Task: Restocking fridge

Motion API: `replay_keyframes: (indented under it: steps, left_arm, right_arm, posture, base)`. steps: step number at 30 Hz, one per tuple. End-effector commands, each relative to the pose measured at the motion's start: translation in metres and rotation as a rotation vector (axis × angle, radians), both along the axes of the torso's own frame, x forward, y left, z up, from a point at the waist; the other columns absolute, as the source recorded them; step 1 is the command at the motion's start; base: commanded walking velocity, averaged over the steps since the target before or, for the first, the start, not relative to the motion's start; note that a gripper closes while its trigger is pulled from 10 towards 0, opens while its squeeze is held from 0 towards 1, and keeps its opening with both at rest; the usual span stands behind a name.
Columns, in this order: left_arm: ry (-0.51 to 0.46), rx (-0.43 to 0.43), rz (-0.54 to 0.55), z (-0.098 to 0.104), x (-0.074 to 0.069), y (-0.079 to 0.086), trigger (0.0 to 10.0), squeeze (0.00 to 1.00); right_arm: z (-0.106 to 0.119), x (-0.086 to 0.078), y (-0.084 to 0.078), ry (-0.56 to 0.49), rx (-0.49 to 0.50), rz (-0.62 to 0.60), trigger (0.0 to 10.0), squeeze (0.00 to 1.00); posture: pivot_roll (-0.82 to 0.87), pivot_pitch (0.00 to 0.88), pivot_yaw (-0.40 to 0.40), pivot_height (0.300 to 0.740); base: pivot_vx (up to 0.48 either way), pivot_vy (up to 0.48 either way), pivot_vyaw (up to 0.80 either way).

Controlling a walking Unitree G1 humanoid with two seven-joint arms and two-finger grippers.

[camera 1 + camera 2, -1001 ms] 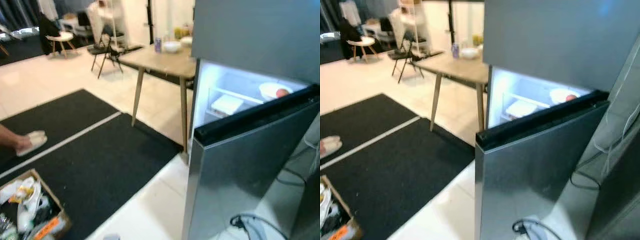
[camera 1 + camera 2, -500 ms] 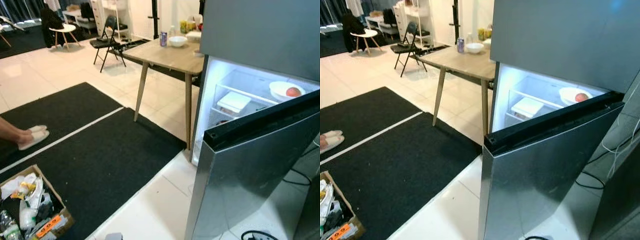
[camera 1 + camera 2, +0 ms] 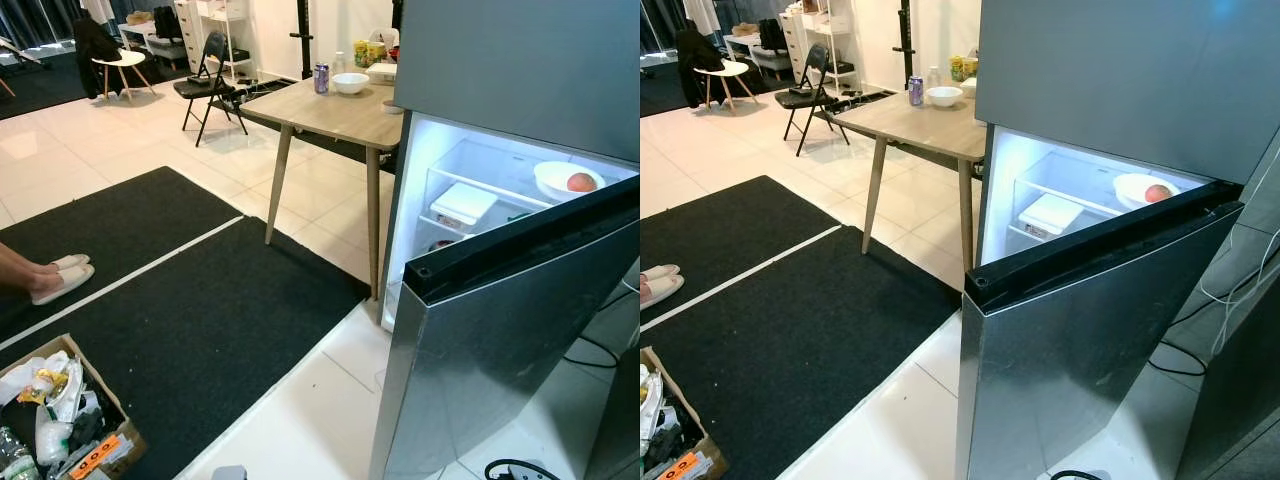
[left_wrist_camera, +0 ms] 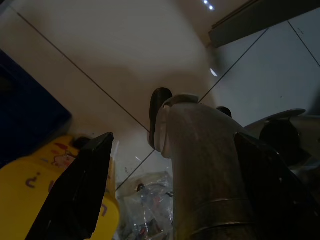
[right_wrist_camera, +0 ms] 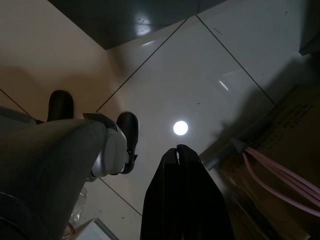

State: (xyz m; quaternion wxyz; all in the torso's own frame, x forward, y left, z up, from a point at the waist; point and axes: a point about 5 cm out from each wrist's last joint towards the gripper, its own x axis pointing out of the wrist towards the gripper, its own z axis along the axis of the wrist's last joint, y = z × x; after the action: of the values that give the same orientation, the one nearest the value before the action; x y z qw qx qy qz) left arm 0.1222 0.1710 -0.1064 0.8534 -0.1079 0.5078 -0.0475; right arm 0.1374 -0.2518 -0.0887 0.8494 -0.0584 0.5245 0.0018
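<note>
The silver fridge (image 3: 500, 340) stands at the right with its lower door swung partly open. Its lit compartment (image 3: 470, 170) holds a white bowl (image 3: 563, 178) with a red fruit and a flat white container (image 3: 464, 203) on a shelf. An open cardboard box (image 3: 62, 412) full of packaged groceries sits on the floor at the lower left. My left gripper (image 4: 175, 139) hangs open beside my leg, above a yellow pack (image 4: 30, 200) and a clear bag (image 4: 150, 210). My right gripper (image 5: 177, 149) hangs shut and empty over the white tiles.
A wooden table (image 3: 330, 112) with a can (image 3: 321, 78) and a bowl (image 3: 350, 82) stands left of the fridge. Black rugs (image 3: 200, 310) cover the floor ahead. A person's slippered feet (image 3: 55, 275) rest at the left edge. Cables (image 3: 510, 468) lie by the fridge's base.
The head camera has shifted a little and the blur has cleared. The fridge, the box and my left arm stay as they were, but my right gripper has shifted and turned a little.
</note>
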Motion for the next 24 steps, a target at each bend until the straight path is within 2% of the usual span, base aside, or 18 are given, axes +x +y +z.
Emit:
replay_keyframes:
  steps: [1,4,7,9,13,24]
  left_arm:
    - [0.02,-0.007,-0.015,-0.002,-0.005,-0.002,10.0,0.0]
    - [0.021,-0.007,-0.016,-0.002,-0.005,-0.002,10.0,0.0]
    - [0.02,-0.01,-0.015,-0.002,-0.005,-0.003,10.0,0.0]
    - [0.02,-0.01,-0.015,-0.002,-0.005,-0.003,10.0,0.0]
    - [0.021,-0.012,-0.013,-0.002,-0.006,-0.003,10.0,0.0]
    - [0.019,-0.016,-0.013,-0.002,-0.006,-0.004,10.0,0.0]
  right_arm:
    - [-0.003,-0.007,0.0,0.048,-0.026,0.016,10.0,0.0]
    - [-0.005,-0.017,-0.006,0.112,-0.082,0.024,10.0,0.0]
    - [-0.006,-0.023,-0.013,0.112,-0.003,-0.265,10.0,0.0]
    - [-0.006,-0.024,-0.013,0.11,0.01,-0.305,10.0,0.0]
    - [-0.002,-0.018,-0.021,0.038,0.112,-0.605,10.0,0.0]
    - [0.002,-0.012,-0.026,0.016,0.122,-0.697,10.0,0.0]
  posture:
    - [-0.1,0.0,0.002,0.74]
    - [-0.1,0.0,0.002,0.74]
    - [-0.1,0.0,0.002,0.74]
    - [-0.1,0.0,0.002,0.74]
    - [-0.1,0.0,0.002,0.74]
    - [-0.1,0.0,0.002,0.74]
  base:
    - [0.277,0.0,0.0]
    - [0.281,0.0,0.0]
    - [0.277,0.0,0.0]
    - [0.279,0.0,0.0]
    - [0.282,0.0,0.0]
    - [0.28,0.0,0.0]
